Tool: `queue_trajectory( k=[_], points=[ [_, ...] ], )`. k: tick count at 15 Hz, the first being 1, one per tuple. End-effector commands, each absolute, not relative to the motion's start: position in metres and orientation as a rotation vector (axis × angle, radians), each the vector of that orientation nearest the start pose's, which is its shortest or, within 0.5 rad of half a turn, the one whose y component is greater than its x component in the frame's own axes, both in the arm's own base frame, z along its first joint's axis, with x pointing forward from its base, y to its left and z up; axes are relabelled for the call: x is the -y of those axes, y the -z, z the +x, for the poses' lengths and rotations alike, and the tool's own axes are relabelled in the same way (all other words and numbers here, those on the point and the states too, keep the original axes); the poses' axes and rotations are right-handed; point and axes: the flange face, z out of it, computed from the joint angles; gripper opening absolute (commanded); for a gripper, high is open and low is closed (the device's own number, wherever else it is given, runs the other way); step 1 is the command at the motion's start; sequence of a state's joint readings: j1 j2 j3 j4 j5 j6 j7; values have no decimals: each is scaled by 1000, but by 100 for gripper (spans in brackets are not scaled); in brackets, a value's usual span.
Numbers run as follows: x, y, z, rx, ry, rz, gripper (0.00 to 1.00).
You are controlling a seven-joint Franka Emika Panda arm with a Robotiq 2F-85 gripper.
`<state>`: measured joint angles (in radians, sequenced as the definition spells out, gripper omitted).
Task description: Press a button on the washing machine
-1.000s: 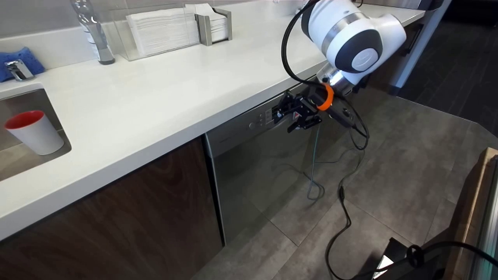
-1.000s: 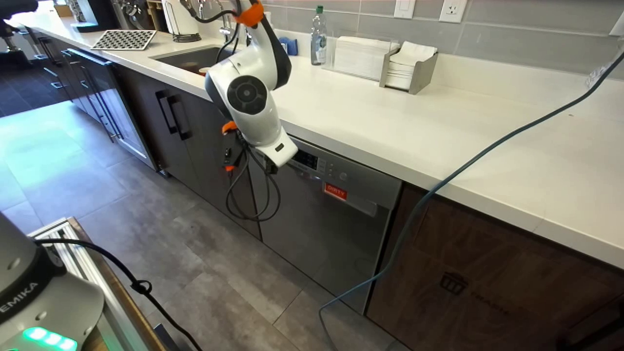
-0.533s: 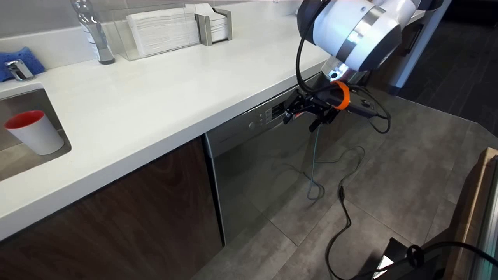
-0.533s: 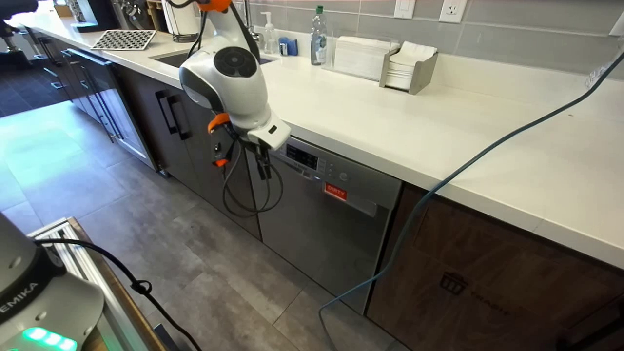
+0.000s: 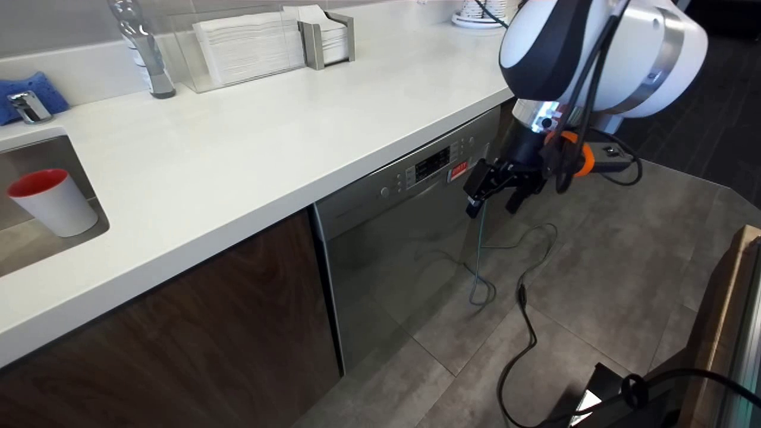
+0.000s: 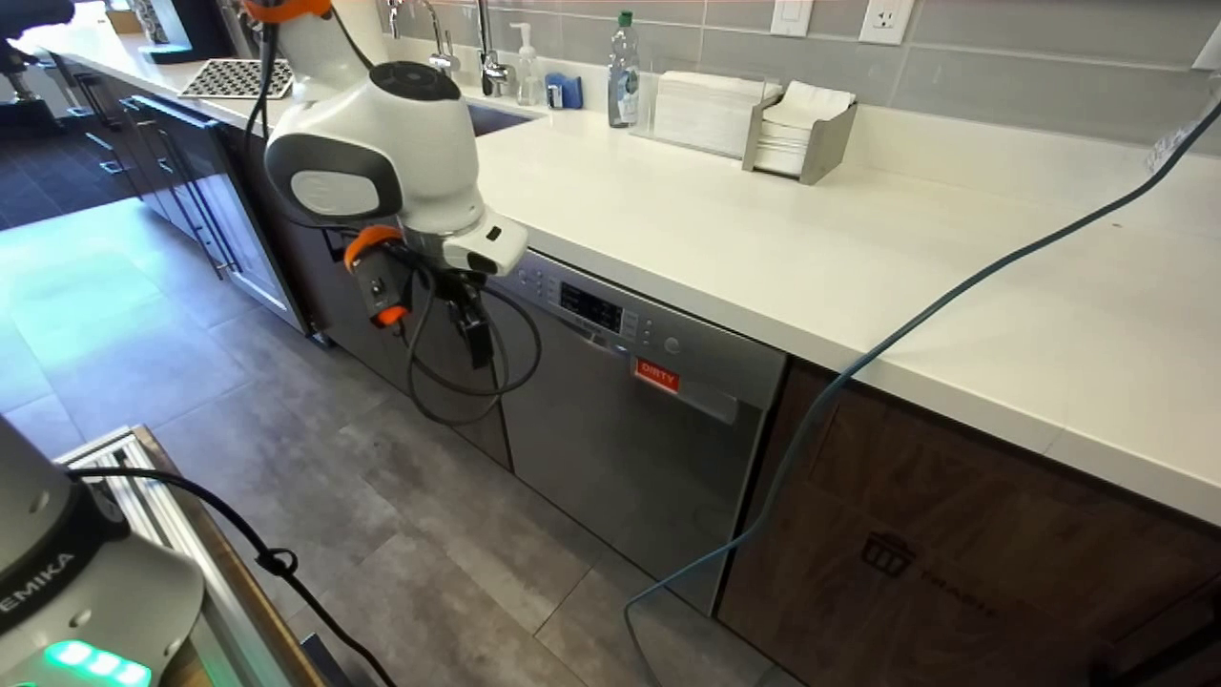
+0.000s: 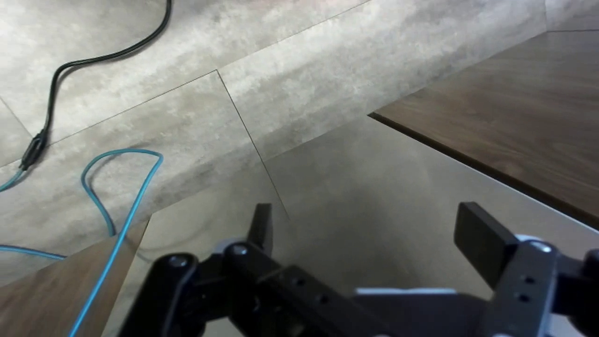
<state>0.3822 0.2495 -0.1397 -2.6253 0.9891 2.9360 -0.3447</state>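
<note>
I have my black two-fingered pincer [image 7: 367, 224] spread wide with nothing in its grasp, aimed downward, out in front of the grey brushed-steel washing machine [image 6: 620, 458] and apart from it. I see that flat-fronted machine built in under the long white countertop [image 6: 725, 229], between dark brown wooden cabinet doors [image 5: 196, 333], a red rectangular "DIRTY" label [image 6: 657, 375] near its dark display panel [image 6: 591, 306].

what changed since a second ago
In an exterior view, the open gripper moved right and slightly down, uncovering the display and red DIRTY sign on the washing machine. Nothing was grasped or released. The washing machine stayed closed; the red-lined cup and green-capped bottle stayed put.
</note>
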Motion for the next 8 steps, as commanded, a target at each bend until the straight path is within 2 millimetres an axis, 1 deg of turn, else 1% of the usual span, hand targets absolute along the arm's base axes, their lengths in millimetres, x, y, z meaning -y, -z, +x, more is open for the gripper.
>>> queue_trajectory(
  k=[1,3,8],
  points=[
    [-44,-190,396,-444,125,-2960,100],
    [-45,-197,401,-383,130,-3000,100],
    [-55,-228,415,-235,140,-3058,100]
  ],
)
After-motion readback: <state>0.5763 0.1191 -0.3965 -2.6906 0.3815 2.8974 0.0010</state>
